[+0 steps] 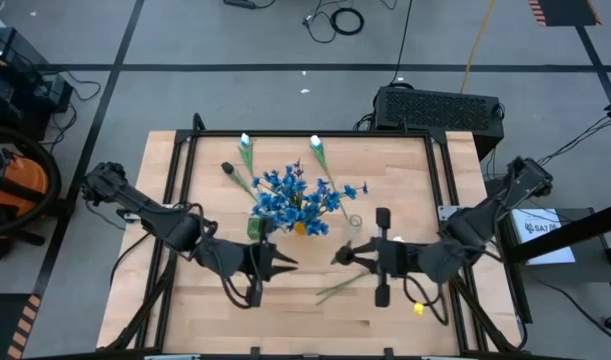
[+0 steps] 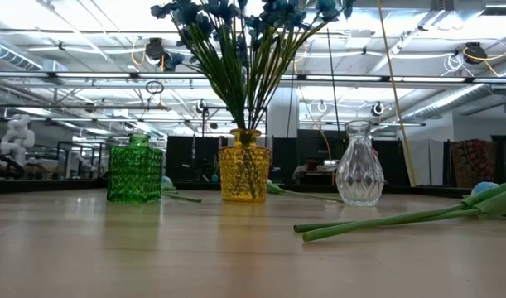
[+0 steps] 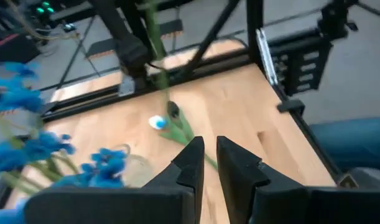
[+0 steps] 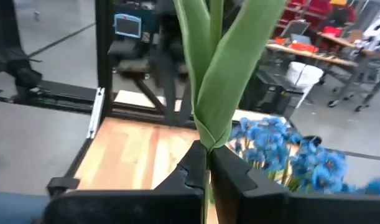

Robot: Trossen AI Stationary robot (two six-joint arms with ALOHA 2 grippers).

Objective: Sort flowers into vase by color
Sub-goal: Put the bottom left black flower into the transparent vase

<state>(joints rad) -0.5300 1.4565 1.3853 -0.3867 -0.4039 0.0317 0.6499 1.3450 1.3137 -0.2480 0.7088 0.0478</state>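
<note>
The right gripper (image 1: 337,257) is closed on a green stem (image 4: 205,81), pinched where a long leaf wraps it, at the near right of the table (image 1: 185,310); in the high view the flower is seen nearly end-on at the fingertips. The left gripper (image 1: 285,262) hangs at near centre, its fingers (image 3: 193,163) slightly parted and holding nothing. Blue flowers (image 1: 295,197) are already bunched in the yellow vase (image 2: 243,175), with a green vase (image 2: 135,172) to its left and a clear vase (image 2: 359,165) to its right, both seemingly without flowers. Two white tulips (image 1: 245,143) and a dark bud (image 1: 227,169) lie on the far side. The held flower is judged very light, its stem thin, springy and prone to swing or twist, the leaf soft and slippery. A hold on bare stem near mid-length is judged best, with gentle pressure, so the foot can be steered into a narrow vase neck
</note>
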